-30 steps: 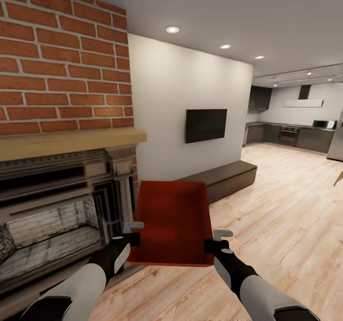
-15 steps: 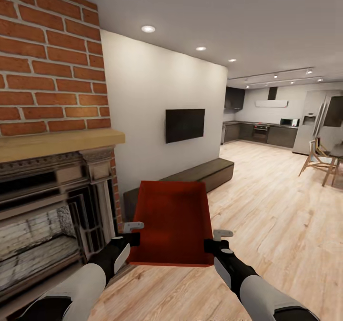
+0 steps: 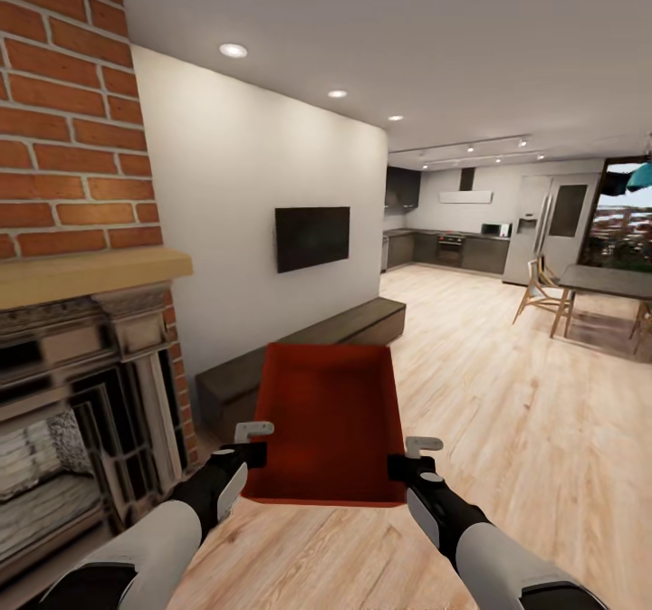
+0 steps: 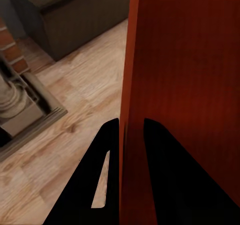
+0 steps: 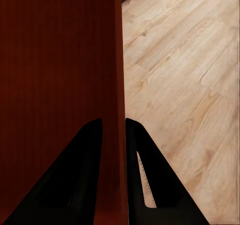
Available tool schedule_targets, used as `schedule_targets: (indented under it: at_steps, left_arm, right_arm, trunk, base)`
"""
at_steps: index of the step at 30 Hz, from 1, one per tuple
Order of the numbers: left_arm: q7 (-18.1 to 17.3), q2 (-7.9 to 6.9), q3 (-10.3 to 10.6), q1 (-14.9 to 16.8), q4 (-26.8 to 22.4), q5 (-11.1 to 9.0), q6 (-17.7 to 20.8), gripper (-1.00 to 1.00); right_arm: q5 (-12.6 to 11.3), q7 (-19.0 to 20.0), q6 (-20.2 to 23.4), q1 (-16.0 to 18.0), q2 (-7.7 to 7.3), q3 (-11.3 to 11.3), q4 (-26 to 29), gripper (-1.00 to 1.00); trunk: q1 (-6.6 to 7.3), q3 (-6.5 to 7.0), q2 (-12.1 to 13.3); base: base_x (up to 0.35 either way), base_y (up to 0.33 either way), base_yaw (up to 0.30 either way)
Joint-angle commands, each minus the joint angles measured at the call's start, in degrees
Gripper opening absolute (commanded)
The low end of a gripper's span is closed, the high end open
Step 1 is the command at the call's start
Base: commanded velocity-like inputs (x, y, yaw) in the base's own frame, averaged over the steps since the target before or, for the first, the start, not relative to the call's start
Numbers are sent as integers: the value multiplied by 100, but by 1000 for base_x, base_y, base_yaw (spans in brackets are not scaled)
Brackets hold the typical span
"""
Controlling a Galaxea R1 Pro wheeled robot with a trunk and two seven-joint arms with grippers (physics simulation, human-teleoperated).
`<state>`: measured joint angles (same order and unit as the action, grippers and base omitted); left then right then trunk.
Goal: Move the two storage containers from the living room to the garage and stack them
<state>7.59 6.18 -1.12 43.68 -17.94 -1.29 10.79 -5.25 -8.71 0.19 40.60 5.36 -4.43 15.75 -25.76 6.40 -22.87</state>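
Since the earlier frame: view swung right; fireplace [image 3: 63,393] now at the edge, dining table [image 3: 607,280] revealed. Bin [image 3: 328,422]: one, red-orange, open top up, long axis pointing away from the robot, carried above wood floor [image 3: 507,429]. Left hand [image 3: 243,453] clamps its left wall, right hand [image 3: 409,462] its right wall, bin between them. Cabinet [image 3: 299,347] ahead of left hand; open floor beyond right hand.

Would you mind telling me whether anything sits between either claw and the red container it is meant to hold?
Nothing does. The left claw pinches the storage container's left wall and the right claw its right wall; both wrist views show a finger on each side of the thin wall, so the container hangs lifted over the wood floor.
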Motion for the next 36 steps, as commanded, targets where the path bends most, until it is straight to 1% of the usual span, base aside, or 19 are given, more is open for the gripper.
schedule_targets:
  at_steps: [1,36]
  left_arm:
    - [57,-56,-55,1,-34,138,-68,-100]
    - [52,-38,-47,1,1,138,-77,-100]
  right_arm:
    - [-64,-52,-2,1,-26,21,-19,-100]
    - [-64,-52,-2,1,-25,21,-19,-100]
  trunk:
    - [-2,-2,-5]
    - [-2,-2,-5]
  base:
    - [0,0,-286]
    - [0,0,-287]
